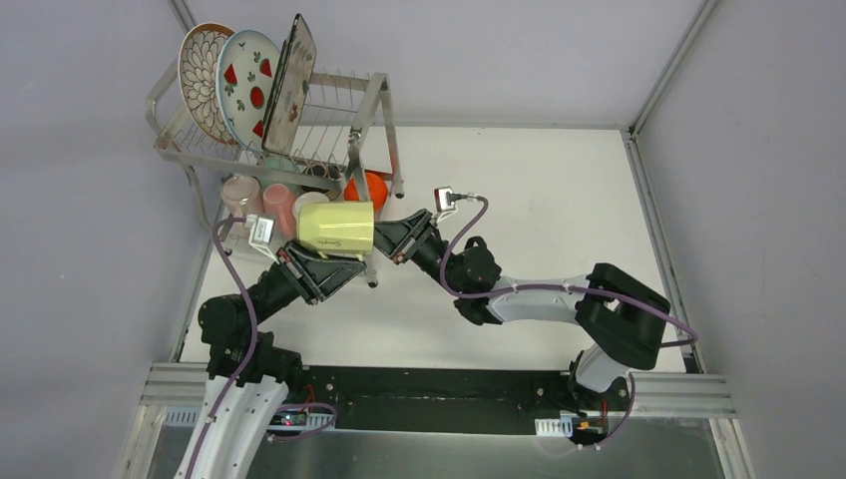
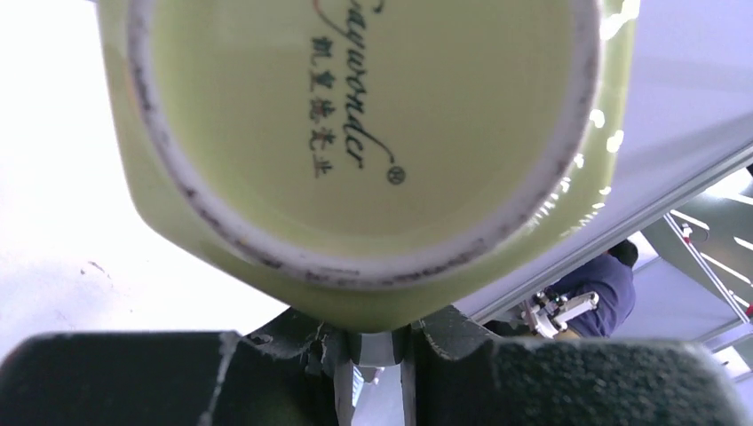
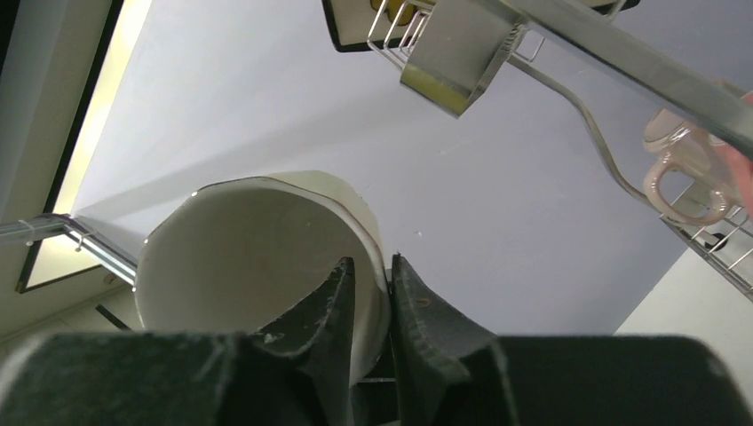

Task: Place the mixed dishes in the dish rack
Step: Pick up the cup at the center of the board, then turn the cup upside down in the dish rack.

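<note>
Mug handling is the matter here: the yellow mug (image 1: 336,228) hangs on its side above the table (image 1: 539,190), just at 6 o'clock of the dish rack (image 1: 371,115), carried between both arms rather than resting on anything. The right end effector (image 3: 368,302) comes in from about 4 o'clock and pinches the mug's wall at the rim, one finger inside the mouth and one outside, the jaws only a wall's thickness apart. That grip suits lifting but leaves the fingers in the way of setting the mug down on its mouth. The left end effector (image 2: 375,355) reaches in from 7 o'clock under the mug's foot. Its fingers are drawn nearly together with a pale sliver of the mug between them, so it appears to grip too, though the exact part it holds is hard to make out. This looks like a handover meant to give the left arm, which sits nearer the rack, a better hold. The upper tier at 11 o'clock already carries the petal-pattern plate (image 1: 203,80), the red-fruit plate (image 1: 249,85) and the flowered square plate (image 1: 291,85) upright in the slots, and a pink mug (image 1: 279,205) and the orange bowl (image 1: 374,188) sit low by the rack, so free space near them is probably where this mug goes.
</note>
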Motion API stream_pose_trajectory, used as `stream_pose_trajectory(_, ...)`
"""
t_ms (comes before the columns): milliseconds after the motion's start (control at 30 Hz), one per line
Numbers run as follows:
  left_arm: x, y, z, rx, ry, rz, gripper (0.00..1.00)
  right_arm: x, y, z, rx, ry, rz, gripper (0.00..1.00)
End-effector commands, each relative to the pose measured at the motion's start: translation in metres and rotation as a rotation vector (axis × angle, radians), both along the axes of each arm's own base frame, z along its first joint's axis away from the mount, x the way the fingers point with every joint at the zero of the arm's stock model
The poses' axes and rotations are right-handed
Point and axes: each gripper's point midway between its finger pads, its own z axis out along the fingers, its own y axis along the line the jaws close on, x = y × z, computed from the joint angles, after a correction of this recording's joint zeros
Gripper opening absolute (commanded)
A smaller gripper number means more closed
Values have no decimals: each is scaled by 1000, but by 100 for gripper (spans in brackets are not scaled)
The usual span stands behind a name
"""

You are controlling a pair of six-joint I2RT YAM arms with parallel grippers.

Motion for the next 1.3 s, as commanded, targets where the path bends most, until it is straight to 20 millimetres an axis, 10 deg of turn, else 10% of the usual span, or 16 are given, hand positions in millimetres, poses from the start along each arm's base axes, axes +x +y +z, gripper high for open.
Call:
stream_pose_trajectory(0, 0, 6, 9, -25, -9, 52, 0, 9, -26, 30, 131, -19, -91, 29)
stream_pose_trajectory(433, 13, 24, -5, 46, 8, 244, 0, 14, -57, 14, 84, 8, -203, 99)
stream_pose_trajectory(1267, 76, 91, -108, 646, 334, 674, 0, -10, -112, -5, -269, -120, -301, 100)
